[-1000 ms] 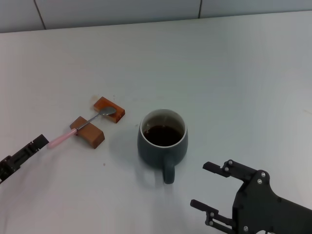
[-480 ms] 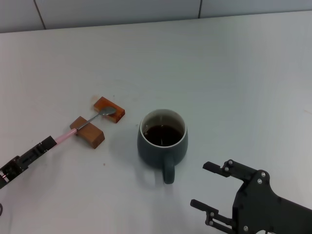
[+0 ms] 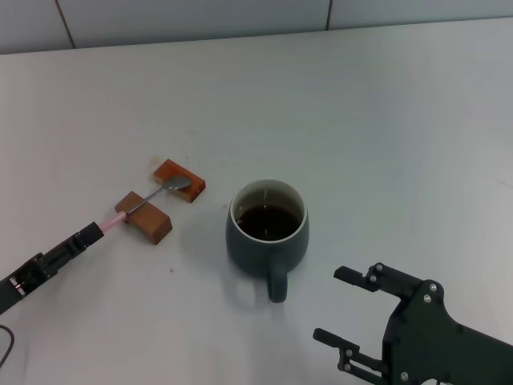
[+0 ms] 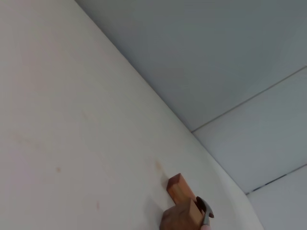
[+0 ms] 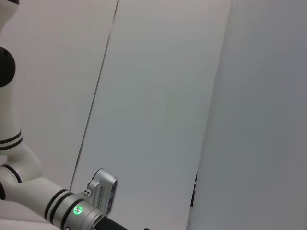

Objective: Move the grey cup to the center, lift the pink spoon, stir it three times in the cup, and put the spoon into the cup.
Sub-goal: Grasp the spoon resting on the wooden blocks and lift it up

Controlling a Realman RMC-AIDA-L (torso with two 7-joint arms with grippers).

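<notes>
the spoon (image 3: 148, 200) lies bridged across two wooden blocks (image 3: 163, 204), its metal bowl on the far block and its pink handle sloping off the near one toward the left gripper (image 3: 90, 235). the gripper tip sits right at the handle's end, seemingly over it, but whether the fingers are parted or already pinching cannot be told. the cup (image 3: 268, 227) stands on the table (image 3: 385, 128) near the middle, just right of the blocks, handle toward the robot, dark liquid inside. the right gripper (image 3: 346, 306) hangs above the table, off to the lower right of the cup, fingers spread and holding nothing. the spoon looks light, stiff and slim, likely slick on the metal, so the pink handle near its free end seems the place to grip; a loose pinch could let it pivot. the cup looks heavy and steady, though a knock could slop the liquid.
</notes>
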